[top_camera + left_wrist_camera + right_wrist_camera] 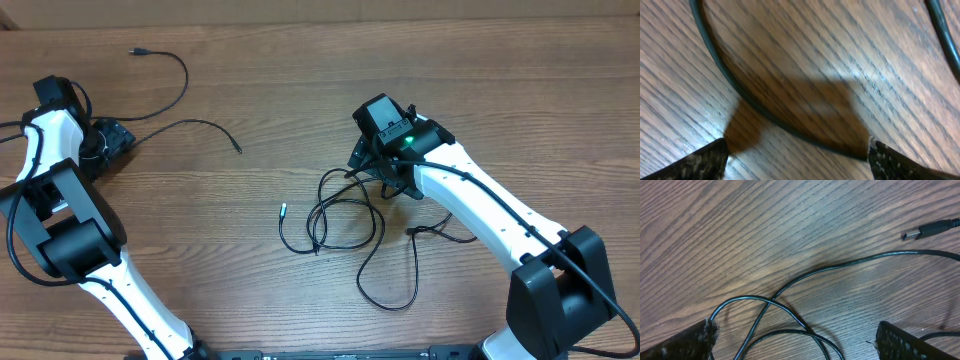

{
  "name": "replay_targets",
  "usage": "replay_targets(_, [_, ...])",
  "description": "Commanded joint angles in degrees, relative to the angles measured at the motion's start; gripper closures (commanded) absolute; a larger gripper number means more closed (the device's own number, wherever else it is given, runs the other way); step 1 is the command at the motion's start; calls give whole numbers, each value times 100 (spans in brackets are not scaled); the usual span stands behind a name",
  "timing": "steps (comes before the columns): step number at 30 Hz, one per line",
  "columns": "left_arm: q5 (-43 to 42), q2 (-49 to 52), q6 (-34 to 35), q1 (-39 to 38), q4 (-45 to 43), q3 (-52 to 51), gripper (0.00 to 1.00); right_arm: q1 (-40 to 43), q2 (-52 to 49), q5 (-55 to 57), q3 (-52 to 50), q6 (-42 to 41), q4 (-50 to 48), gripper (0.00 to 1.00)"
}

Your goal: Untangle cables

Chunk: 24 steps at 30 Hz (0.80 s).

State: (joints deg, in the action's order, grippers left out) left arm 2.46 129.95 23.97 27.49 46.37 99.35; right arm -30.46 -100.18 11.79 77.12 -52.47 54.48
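The blurred cable (755, 111) runs off the left wrist view's edge.

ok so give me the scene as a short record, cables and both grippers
table: wood grain
loose cable: curved, apart from the rest, by the left arm
tangled cables: looped bunch at centre, crossing each other
left gripper: open, low over the loose cable
right gripper: open, raised over loops of the tangle
plug: metal-tipped end lying free, right wrist view
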Motion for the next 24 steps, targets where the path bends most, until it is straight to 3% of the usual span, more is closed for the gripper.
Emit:
replay_targets(1, [-94, 485, -68, 24, -105, -70, 11, -4, 118, 9, 2, 7, -22, 0])
replay_targets(5, [-92, 686, -68, 24, -212, -70, 11, -4, 118, 9, 2, 7, -22, 0])
replay_targets(8, [-96, 874, -94, 24, -258, -70, 17, -4, 118, 9, 2, 7, -22, 0])
replay_targets(13, [-48, 1235, -221, 24, -273, -70, 42, -4, 118, 9, 2, 7, -22, 0])
replay_targets(17, [157, 1320, -302, 28, -275, -70, 70, -4, 118, 9, 2, 7, -22, 0])
replay_targets(22, [205, 1320, -328, 28, -350, -68, 82, -4, 118, 9, 2, 7, -22, 0])
replay_targets(24, [203, 1318, -481, 28, -435, -37, 96, -4, 118, 9, 2, 7, -22, 0])
